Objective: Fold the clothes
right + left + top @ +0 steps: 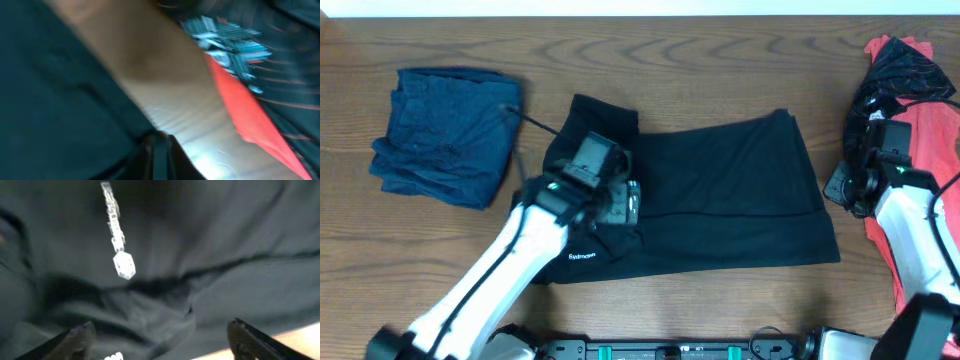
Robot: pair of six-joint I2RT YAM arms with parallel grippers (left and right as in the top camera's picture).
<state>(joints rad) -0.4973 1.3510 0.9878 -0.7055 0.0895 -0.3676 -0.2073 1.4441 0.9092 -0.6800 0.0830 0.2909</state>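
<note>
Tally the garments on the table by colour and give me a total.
Black T-shirt: 1
Dark blue garment: 1
Red garment: 1
Black patterned top: 1
Total: 4, though the red and patterned pieces overlap, so that pair is less sure.

wooden table [720, 40] with dark blue garment [445, 135] left, black t-shirt [740, 190] centre, red and black-patterned tops [910, 90] right

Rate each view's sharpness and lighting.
Overhead: sharp, evenly lit, black T-shirt low in detail. Left wrist: soft, the white logo smeared by blur. Right wrist: heavily motion-blurred, with glare on the table beside the red top.
</note>
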